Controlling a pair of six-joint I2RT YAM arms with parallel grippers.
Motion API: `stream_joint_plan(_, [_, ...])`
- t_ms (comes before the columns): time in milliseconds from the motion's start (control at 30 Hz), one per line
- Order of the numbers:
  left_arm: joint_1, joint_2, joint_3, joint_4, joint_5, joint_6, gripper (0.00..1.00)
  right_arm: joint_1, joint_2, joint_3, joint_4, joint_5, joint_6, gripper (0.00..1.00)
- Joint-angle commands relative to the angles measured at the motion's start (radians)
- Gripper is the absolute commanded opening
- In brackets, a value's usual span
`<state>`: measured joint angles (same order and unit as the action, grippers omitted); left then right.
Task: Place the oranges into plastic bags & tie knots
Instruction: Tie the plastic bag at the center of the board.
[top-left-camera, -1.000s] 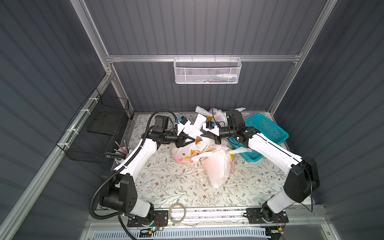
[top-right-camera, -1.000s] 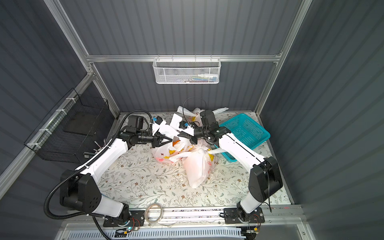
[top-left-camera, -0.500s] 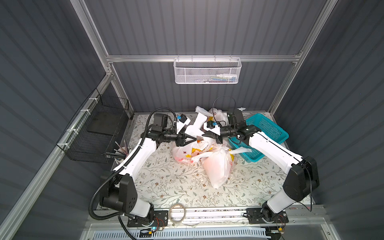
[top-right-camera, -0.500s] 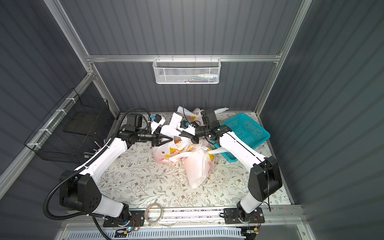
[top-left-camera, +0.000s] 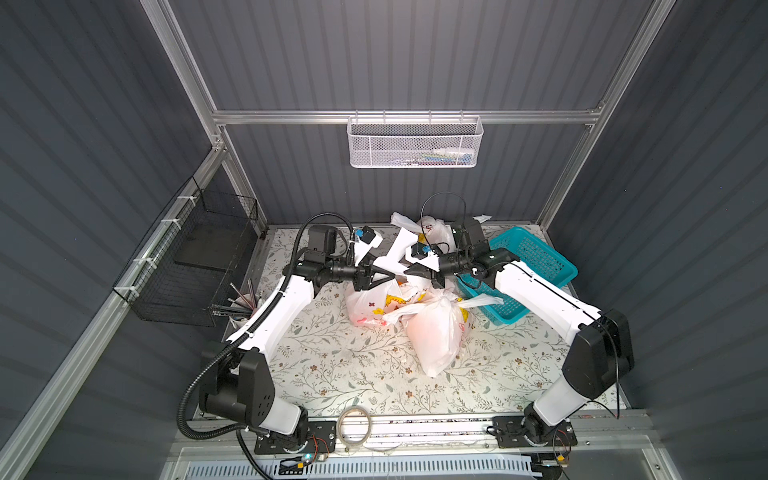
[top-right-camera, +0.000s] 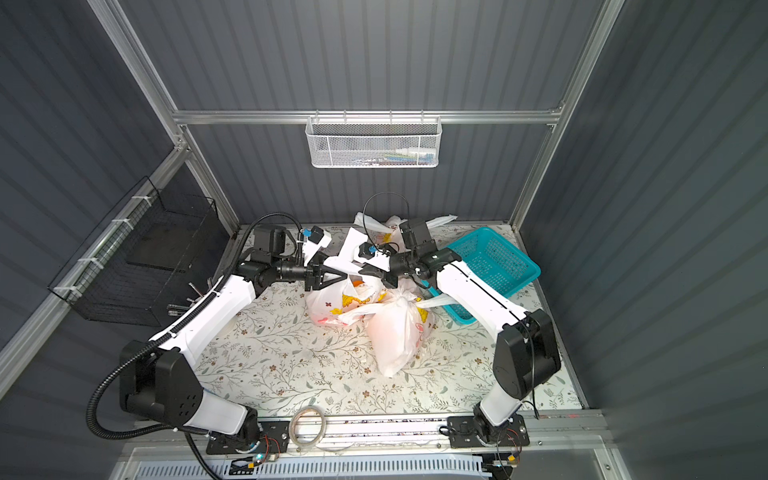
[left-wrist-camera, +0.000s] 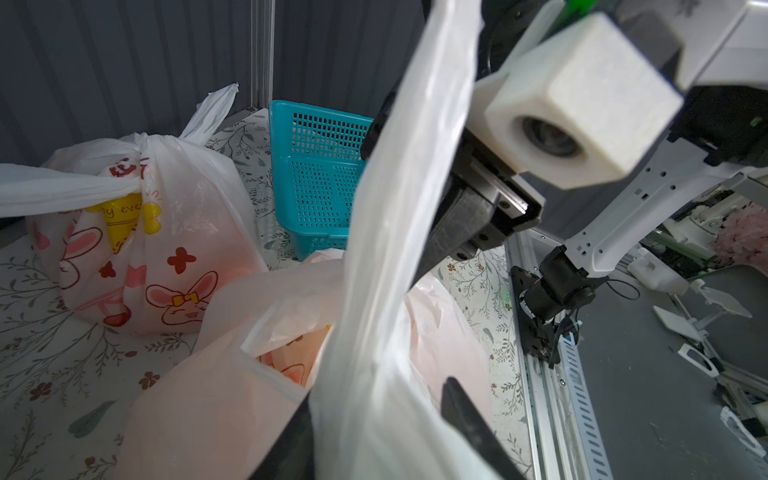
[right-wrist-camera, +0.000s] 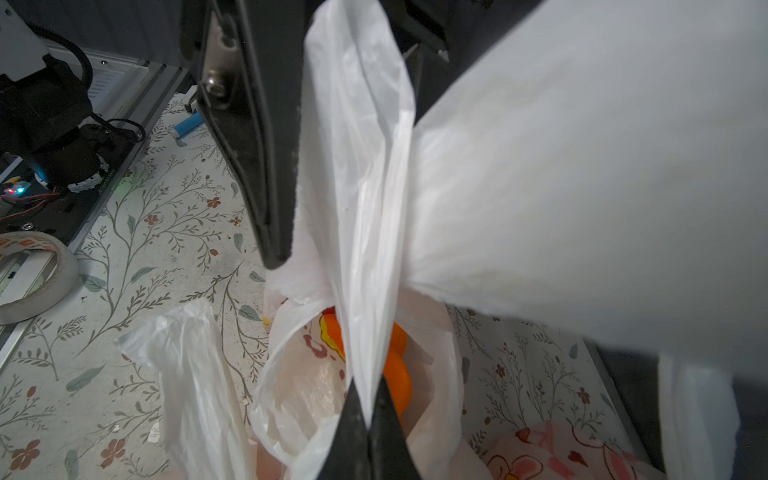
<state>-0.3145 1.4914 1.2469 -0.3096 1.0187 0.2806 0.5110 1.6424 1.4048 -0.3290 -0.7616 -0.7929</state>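
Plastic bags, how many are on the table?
3: back bag by the wall, middle bag gripped by the right claw, front bag lying against it. Others could be hidden.

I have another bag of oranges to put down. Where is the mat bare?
Bare: the mat in front, between the tape roll and the tied bag; also right of that bag, nearer than the teal basket. Crowded: the back middle, around the open bag.

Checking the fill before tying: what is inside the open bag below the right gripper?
Oranges show in the open bag's mouth; the handle strip pinched by the right gripper hides their count.
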Motion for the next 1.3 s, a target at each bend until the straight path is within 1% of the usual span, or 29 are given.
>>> stream_joint_plan(0, [-0.006, 0.008, 0.029, 0.018, 0.012, -0.021, 0.32, -0.004, 0.004, 0.021, -0.024, -0.001, -0.007, 0.0])
stream_joint_plan(67, [-0.006, 0.009, 0.029, 0.011, -0.001, -0.02, 0.2, -0.006, -0.001, 0.021, -0.019, 0.004, -0.001, 0.0])
stream_joint_plan(167, [-0.006, 0.006, 0.029, -0.001, -0.015, -0.014, 0.08, -0.015, -0.006, 0.022, -0.007, 0.011, 0.016, 0.0])
stream_joint_plan(233, [-0.006, 0.002, 0.026, -0.004, -0.026, -0.008, 0.02, -0.019, -0.015, 0.021, 0.003, 0.032, 0.025, 0.0])
stream_joint_plan(267, [-0.006, 0.0, 0.025, -0.005, -0.032, -0.008, 0.0, -0.021, -0.019, 0.018, 0.012, 0.048, 0.031, 0.0])
stream_joint_plan(333, [-0.006, -0.005, 0.023, -0.004, -0.045, -0.005, 0.0, -0.027, -0.031, 0.013, 0.032, 0.073, 0.047, 0.0])
stream_joint_plan(400, [-0.006, -0.009, 0.022, -0.006, -0.055, -0.003, 0.0, -0.037, -0.045, -0.001, 0.06, 0.072, 0.073, 0.01])
stream_joint_plan(433, [-0.006, -0.012, 0.023, -0.004, -0.063, -0.001, 0.0, -0.045, -0.054, -0.008, 0.078, 0.064, 0.093, 0.04])
stream_joint_plan(467, [-0.007, -0.014, 0.019, -0.004, -0.068, 0.0, 0.0, -0.056, -0.064, -0.012, 0.084, 0.04, 0.109, 0.07])
stream_joint_plan(500, [-0.006, -0.017, 0.019, -0.003, -0.075, 0.0, 0.0, -0.068, -0.075, -0.012, 0.082, -0.003, 0.123, 0.13])
stream_joint_plan(567, [-0.007, -0.023, 0.018, -0.004, -0.089, 0.009, 0.0, -0.11, -0.099, -0.015, 0.099, -0.147, 0.176, 0.29])
stream_joint_plan(600, [-0.007, -0.023, 0.019, -0.004, -0.093, 0.012, 0.0, -0.125, -0.105, -0.013, 0.103, -0.2, 0.193, 0.35])
stream_joint_plan(667, [-0.008, -0.025, 0.023, -0.004, -0.101, 0.017, 0.0, -0.151, -0.114, -0.004, 0.124, -0.289, 0.238, 0.52])
stream_joint_plan(767, [-0.008, -0.025, 0.026, -0.005, -0.103, 0.025, 0.0, -0.172, -0.091, 0.024, 0.212, -0.349, 0.346, 0.71])
stream_joint_plan(833, [-0.008, -0.024, 0.028, -0.003, -0.103, 0.028, 0.0, -0.18, -0.054, 0.063, 0.259, -0.371, 0.428, 0.82])
stream_joint_plan(867, [-0.008, -0.025, 0.025, -0.003, -0.103, 0.031, 0.0, -0.18, -0.027, 0.095, 0.261, -0.386, 0.451, 0.86])
stream_joint_plan(967, [-0.008, -0.025, 0.021, 0.006, -0.1, 0.034, 0.0, -0.165, 0.037, 0.172, 0.273, -0.407, 0.511, 0.91])
stream_joint_plan(1100, [-0.008, -0.023, 0.021, 0.002, -0.103, 0.041, 0.0, -0.134, 0.094, 0.231, 0.293, -0.413, 0.549, 0.91])
stream_joint_plan(1267, [-0.009, -0.026, 0.019, 0.003, -0.104, 0.045, 0.0, -0.094, 0.148, 0.296, 0.261, -0.438, 0.55, 0.82])
